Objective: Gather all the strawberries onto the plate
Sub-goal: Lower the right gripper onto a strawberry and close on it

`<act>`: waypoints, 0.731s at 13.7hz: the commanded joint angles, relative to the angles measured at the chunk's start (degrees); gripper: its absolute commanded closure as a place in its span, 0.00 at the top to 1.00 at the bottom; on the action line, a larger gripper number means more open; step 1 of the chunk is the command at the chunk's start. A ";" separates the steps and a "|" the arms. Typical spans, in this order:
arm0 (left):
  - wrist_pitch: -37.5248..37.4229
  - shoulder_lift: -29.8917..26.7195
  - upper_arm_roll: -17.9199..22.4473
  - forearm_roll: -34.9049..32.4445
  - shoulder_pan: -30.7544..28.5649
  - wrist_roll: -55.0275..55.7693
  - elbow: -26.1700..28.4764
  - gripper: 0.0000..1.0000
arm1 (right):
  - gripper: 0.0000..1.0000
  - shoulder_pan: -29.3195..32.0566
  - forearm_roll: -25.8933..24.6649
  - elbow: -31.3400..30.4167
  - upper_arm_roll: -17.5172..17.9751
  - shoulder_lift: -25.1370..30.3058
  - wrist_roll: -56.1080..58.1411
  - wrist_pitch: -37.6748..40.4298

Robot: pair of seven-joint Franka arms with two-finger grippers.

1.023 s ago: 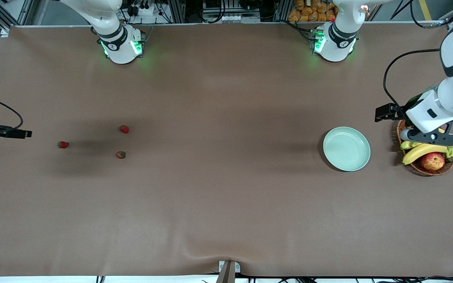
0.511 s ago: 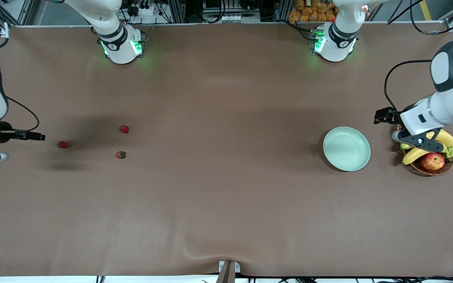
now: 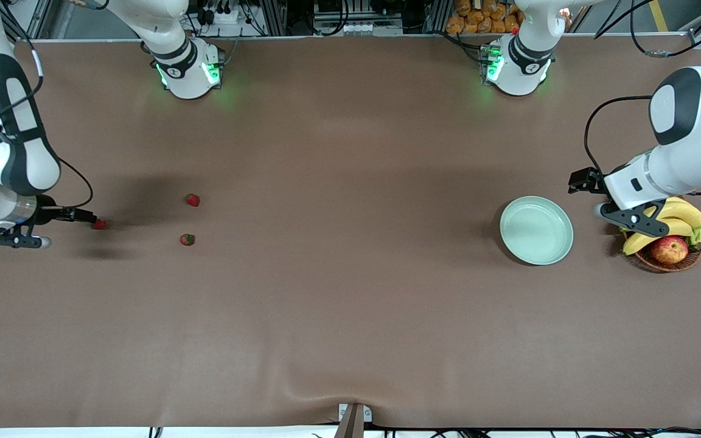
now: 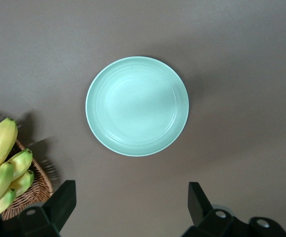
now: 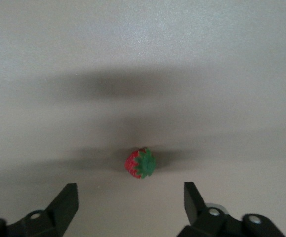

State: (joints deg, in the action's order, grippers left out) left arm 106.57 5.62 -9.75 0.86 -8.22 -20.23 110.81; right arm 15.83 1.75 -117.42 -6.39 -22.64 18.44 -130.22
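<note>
Three strawberries lie on the brown table toward the right arm's end: one [image 3: 191, 199], one [image 3: 187, 239] nearer the front camera, and an outermost one [image 3: 100, 224]. My right gripper [image 3: 20, 241] hangs open beside that outermost berry. In the right wrist view this strawberry [image 5: 141, 163] lies just ahead of the open right gripper [image 5: 130, 205], not between the fingers. The mint-green plate [image 3: 536, 230] sits bare toward the left arm's end. My left gripper [image 3: 626, 219] is open over the table between the plate and the basket; the left wrist view shows the plate [image 4: 137, 106] ahead of the gripper [image 4: 132, 205].
A wicker basket [image 3: 685, 261] with bananas [image 3: 661, 234] and an apple [image 3: 669, 249] stands beside the plate at the left arm's end; its rim [image 4: 36, 190] and the bananas [image 4: 2, 163] show in the left wrist view. A fold in the cloth [image 3: 350, 395] lies at the front edge.
My right arm has swung in from the table's end to the outermost strawberry. My left gripper has shifted from over the basket toward the plate.
</note>
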 commanded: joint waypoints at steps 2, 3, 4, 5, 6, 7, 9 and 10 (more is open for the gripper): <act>3.56 1.67 -0.97 -0.68 1.88 0.19 0.64 0.83 | 0.76 0.25 0.10 -0.18 0.24 -3.10 2.04 -4.51; 3.56 1.77 -0.97 -0.59 2.93 0.80 0.64 0.78 | 0.76 0.69 0.10 -0.18 0.24 -3.72 2.39 -5.73; 3.56 2.03 -0.97 -0.59 3.90 1.85 0.38 0.78 | 0.76 0.78 0.18 -0.18 0.24 -4.16 3.00 -6.27; 3.56 2.64 -1.06 -0.59 4.26 3.86 0.29 0.79 | 0.76 1.04 0.45 -0.18 0.24 -4.43 3.10 -6.27; 3.65 3.60 -1.40 -0.51 5.13 5.62 0.11 0.79 | 0.72 1.04 0.45 -0.18 0.24 -4.78 3.10 -6.62; 3.65 3.87 -1.67 -0.33 6.45 6.68 -0.50 0.79 | 0.72 0.78 0.54 -0.18 0.33 -5.30 3.10 -7.49; 3.65 4.23 -1.76 -0.07 8.73 11.32 -1.12 0.80 | 0.69 0.87 0.54 -0.27 0.33 -6.27 3.10 -8.47; 3.65 4.66 -1.76 -0.07 9.79 14.05 -1.47 0.80 | 0.64 0.78 0.62 -0.79 0.42 -6.28 3.01 -8.12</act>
State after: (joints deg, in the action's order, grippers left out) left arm 110.16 9.47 -11.46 0.87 -0.28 -10.58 110.82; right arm 15.95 1.80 -117.49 -6.52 -28.35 19.71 -137.01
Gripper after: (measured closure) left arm 0.198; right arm 0.304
